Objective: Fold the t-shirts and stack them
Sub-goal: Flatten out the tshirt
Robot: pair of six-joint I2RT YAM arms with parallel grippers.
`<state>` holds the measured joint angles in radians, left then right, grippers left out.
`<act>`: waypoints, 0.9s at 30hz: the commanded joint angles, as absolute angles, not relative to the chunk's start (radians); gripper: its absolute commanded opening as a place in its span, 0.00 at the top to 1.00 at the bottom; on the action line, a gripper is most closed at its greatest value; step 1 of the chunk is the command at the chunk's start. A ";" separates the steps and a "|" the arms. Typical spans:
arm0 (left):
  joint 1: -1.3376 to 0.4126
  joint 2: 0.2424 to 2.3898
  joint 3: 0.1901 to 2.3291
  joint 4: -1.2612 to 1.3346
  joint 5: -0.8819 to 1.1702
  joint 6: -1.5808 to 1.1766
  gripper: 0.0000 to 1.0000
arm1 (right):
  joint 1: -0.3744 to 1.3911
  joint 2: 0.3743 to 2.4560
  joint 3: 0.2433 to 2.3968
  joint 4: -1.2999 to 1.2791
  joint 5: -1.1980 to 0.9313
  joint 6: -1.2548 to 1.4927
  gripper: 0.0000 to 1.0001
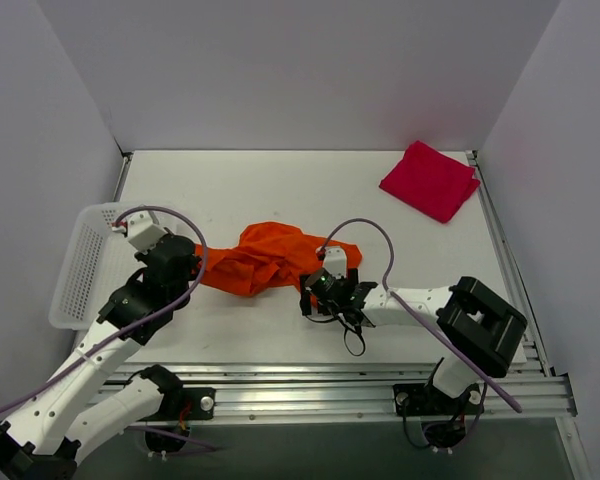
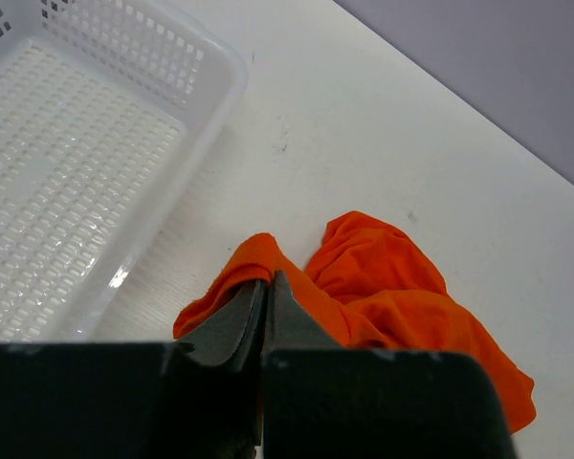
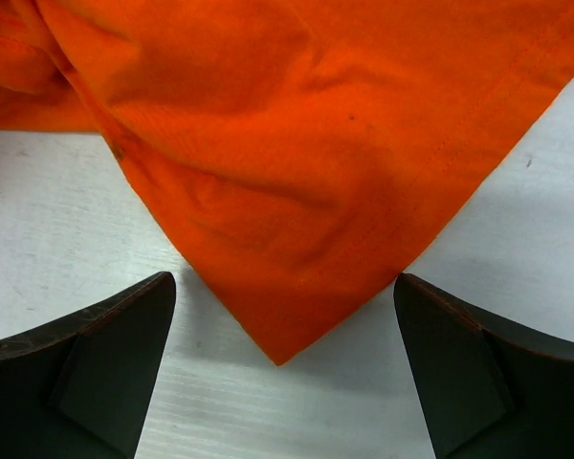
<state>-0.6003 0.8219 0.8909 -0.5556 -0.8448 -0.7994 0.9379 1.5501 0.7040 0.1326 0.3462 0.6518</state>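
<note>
The orange t-shirt (image 1: 270, 258) lies crumpled in the middle of the table. My left gripper (image 1: 192, 262) is shut on its left edge; the left wrist view shows the cloth (image 2: 383, 287) pinched at the fingertips (image 2: 266, 279). My right gripper (image 1: 320, 292) is open and low over the table at the shirt's near right corner. In the right wrist view that corner (image 3: 282, 249) points down between my spread fingers (image 3: 105, 354), not touching them. The red t-shirt (image 1: 430, 180) lies folded at the far right.
A white mesh basket (image 1: 85, 262) stands at the table's left edge, close behind my left arm; it also shows in the left wrist view (image 2: 67, 163). The table's metal rail (image 1: 360, 385) runs along the near edge. Grey walls enclose the table.
</note>
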 commanded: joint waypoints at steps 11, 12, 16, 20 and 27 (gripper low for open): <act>-0.594 0.821 0.868 -0.497 -0.862 -0.769 0.98 | 0.962 1.670 0.762 0.137 0.325 0.672 0.23; -0.592 0.822 0.867 -0.495 -0.862 -0.767 0.98 | 0.962 1.672 0.762 0.135 0.325 0.672 0.38; -0.586 0.830 0.856 -0.485 -0.862 -0.767 0.98 | 0.960 1.690 0.764 0.120 0.331 0.672 0.73; -0.580 0.831 0.850 -0.477 -0.859 -0.764 0.98 | 0.960 1.704 0.756 0.104 0.331 0.676 1.00; -0.571 0.848 0.854 -0.468 -0.856 -0.747 0.98 | 0.956 1.614 0.755 0.068 0.376 0.689 1.00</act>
